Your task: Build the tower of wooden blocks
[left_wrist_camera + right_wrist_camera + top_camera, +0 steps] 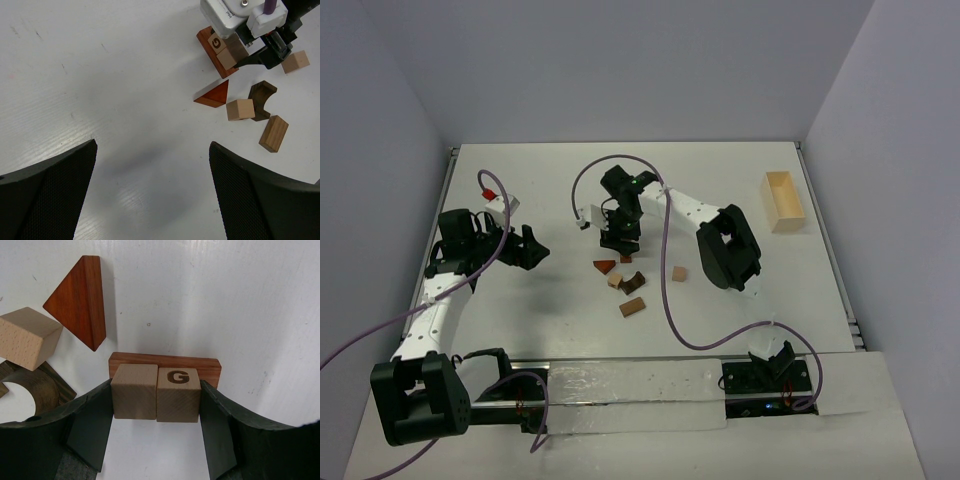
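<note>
We list first the right pincer (pixel 156 390), pressed in on two cubes held side by side between its fingers (pixel 90 425): a plain tan cube (pixel 134 391) at 9 o'clock and a G cube (pixel 178 395) at 3 o'clock, touching each other. Second, a reddish-brown bar (pixel 165 364) lies flat at 12 o'clock of that pair in the right wrist view. The left wrist view shows the cubes above it, though we cannot tell whether they rest on it. Together these make up the wood block tower (pixel 220 52), near the middle of the desk (pixel 720 170). Third, loose blocks lie at 6 o'clock of the tower in the top view: a red wedge (pixel 605 266), a loose tan cube (pixel 615 281) just beside a dark arch (pixel 632 284), a tan bar (pixel 633 307), and a second loose cube (pixel 678 273) apart at 4 o'clock. Fourth, the left pincer (pixel 525 248) is spread wide at 9 o'clock of the tower, well apart. Fifth, a pale open box (pixel 783 201) sits toward 2 o'clock, near the desk's right edge.
</note>
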Controlling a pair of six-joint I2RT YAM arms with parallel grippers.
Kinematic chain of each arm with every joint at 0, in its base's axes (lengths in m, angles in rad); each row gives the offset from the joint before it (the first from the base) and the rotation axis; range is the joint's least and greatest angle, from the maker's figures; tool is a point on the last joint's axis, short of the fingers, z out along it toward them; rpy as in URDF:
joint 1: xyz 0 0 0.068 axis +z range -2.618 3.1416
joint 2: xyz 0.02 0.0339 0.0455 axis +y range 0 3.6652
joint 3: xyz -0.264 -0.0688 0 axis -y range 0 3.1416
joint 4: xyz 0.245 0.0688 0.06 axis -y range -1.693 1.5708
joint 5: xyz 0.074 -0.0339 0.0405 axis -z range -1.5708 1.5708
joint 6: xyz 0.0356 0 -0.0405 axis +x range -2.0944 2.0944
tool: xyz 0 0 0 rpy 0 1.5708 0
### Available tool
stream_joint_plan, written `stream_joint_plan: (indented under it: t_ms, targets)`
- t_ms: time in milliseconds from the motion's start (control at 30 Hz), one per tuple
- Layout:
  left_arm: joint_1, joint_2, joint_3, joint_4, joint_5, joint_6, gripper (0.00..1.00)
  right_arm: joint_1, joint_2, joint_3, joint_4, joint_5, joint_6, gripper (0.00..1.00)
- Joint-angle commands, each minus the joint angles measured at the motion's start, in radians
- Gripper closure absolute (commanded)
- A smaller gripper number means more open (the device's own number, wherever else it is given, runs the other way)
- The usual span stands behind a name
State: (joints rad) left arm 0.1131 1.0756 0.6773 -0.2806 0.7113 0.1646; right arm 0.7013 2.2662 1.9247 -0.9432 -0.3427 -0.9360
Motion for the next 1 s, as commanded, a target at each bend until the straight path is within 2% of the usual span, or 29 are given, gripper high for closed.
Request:
stream_joint_plan:
  t_ms: [0, 167, 233, 267, 333, 367, 700, 967]
  targets:
    - [0.005, -0.002, 0.024, 0.027, 0.014, 0.001, 0.01, 0.014, 0.012, 0.028, 0.004, -0.004, 0.000, 0.58]
    - [0.005, -0.003, 0.022, 0.026, 0.011, 0.004, 0.01, 0.016, 0.007, 0.012, 0.017, -0.004, -0.003, 0.42]
    - [0.005, -0.002, 0.024, 0.027, 0.013, 0.003, 0.01, 0.015, 0.006, 0.010, 0.017, -0.006, -0.001, 0.31]
    - [0.005, -0.002, 0.024, 0.028, 0.013, 0.002, 0.01, 0.017, 0.005, 0.010, 0.018, -0.006, -0.001, 0.29]
    - [0.005, -0.001, 0.024, 0.029, 0.014, 0.001, 0.01, 0.018, 0.003, 0.008, 0.018, -0.009, -0.003, 0.09]
    - [0.006, -0.001, 0.024, 0.029, 0.013, 0.000, 0.01, 0.018, 0.002, 0.008, 0.017, -0.011, -0.003, 0.02]
    - [0.005, -0.003, 0.024, 0.028, 0.011, 0.000, 0.01, 0.023, -0.024, 0.016, -0.007, -0.019, -0.001, 0.00]
    - [0.005, -0.030, 0.030, 0.033, -0.002, -0.017, 0.01, 0.025, -0.157, 0.131, -0.085, -0.039, 0.027, 0.00]
